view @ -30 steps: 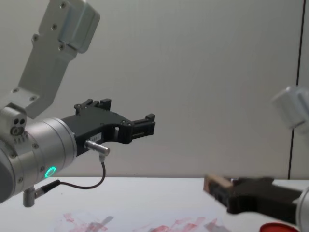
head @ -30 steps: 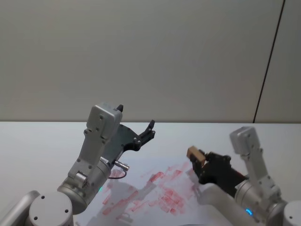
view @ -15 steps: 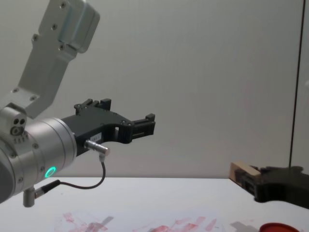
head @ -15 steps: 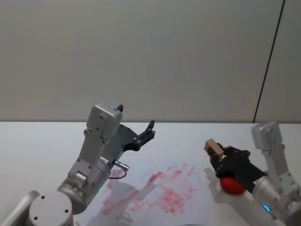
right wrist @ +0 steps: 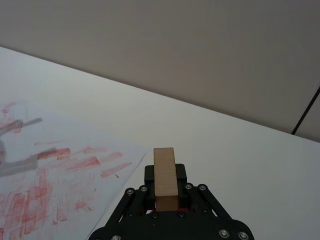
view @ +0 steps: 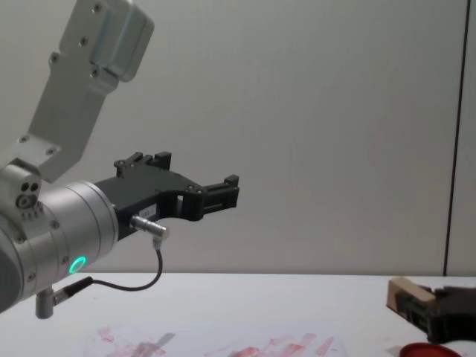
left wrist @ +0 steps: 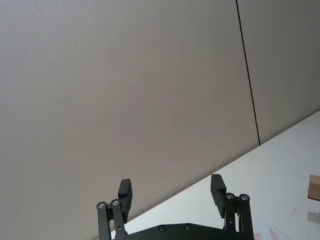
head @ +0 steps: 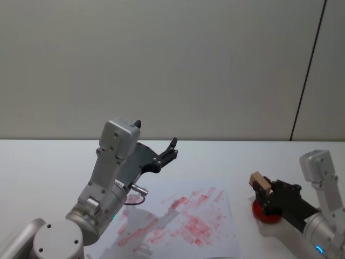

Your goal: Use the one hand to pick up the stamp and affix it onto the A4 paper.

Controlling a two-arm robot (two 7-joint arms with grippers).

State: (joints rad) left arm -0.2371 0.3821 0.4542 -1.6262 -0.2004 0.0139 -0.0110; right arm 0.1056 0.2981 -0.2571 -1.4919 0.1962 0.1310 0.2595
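The right pincer point(head: 268, 195) hangs low at the right of the tabletop point(head: 48, 162), its fingers closed on the stamp point(head: 260, 183), a pale wooden block that juts out past the fingertips. In the right wrist view the stamp point(right wrist: 165, 177) stands between the two black fingers, and its lower end is hidden by the pincer body. Just under the pincer lies the red ink pad point(head: 267, 215), partly covered by the pincer in the head view and cut off at the lower edge in the chest view point(view: 424, 349). Whether the stamp's face touches the pad cannot be told. The A4 paper point(head: 178, 218), covered in red smears, lies off to the left of the right pincer, apart from it; the left arm hides its near left corner. The left pincer point(head: 170, 152) is held high above the paper's far left part, its fingers spread wide with nothing between them, as the left wrist view point(left wrist: 171, 195) shows plainly.
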